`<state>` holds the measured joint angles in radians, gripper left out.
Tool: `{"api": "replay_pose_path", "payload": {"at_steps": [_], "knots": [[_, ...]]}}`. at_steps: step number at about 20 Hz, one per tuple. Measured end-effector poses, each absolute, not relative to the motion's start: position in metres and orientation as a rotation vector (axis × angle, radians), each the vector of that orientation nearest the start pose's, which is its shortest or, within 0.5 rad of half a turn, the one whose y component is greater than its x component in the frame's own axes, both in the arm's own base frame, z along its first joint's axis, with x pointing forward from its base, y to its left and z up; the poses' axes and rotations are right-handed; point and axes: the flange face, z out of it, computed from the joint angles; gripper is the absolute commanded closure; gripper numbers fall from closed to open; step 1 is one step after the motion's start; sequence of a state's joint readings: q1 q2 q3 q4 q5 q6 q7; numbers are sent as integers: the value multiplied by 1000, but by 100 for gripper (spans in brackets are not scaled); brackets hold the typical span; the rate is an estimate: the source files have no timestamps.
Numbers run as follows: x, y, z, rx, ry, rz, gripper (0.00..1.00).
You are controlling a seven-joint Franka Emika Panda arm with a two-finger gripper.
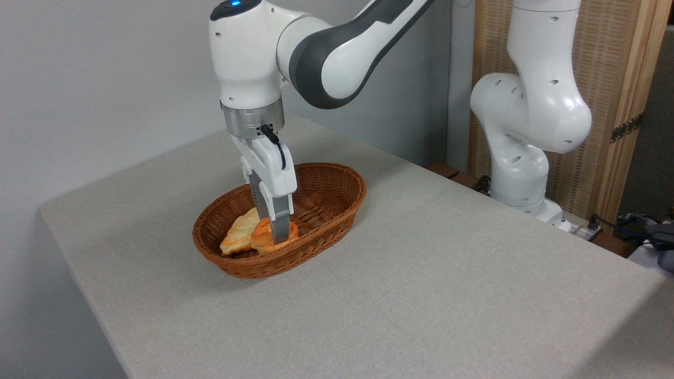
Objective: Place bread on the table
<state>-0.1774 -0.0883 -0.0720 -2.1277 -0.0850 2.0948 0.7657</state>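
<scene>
Resting place: the desk (421, 295), covered in plain light grey-beige cloth, fills most of the view, its near corner cut off at the bottom.
Basket: a brown oval wicker basket (337, 210) stands on the desk left of centre, its long axis running from near left to far right.
Loaf: a paler yellowish loaf (238, 234) lies in the basket's near left end, touching the bun on its right.
Bread: the small orange-brown bread (261, 239) sits inside the basket at its near end, just beside the loaf.
End effector: the end effector (279, 234) points straight down into the basket, its fingers on either side of the bread; cannot tell whether they clamp it.
Arm: the white arm (337, 58) reaches in from the upper right.
Base: the arm's white base (521, 173) stands beyond the desk's right edge, well apart from the basket.
</scene>
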Motion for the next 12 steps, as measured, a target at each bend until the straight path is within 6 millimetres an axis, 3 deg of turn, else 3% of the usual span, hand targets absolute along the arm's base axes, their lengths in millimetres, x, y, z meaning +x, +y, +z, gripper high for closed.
{"api": "replay_pose_path", "payload": {"at_steps": [7, 12], "knots": [[511, -135, 455, -2819, 1494, -119, 48], [515, -136, 472, -2835, 1449, -172, 44]]}}
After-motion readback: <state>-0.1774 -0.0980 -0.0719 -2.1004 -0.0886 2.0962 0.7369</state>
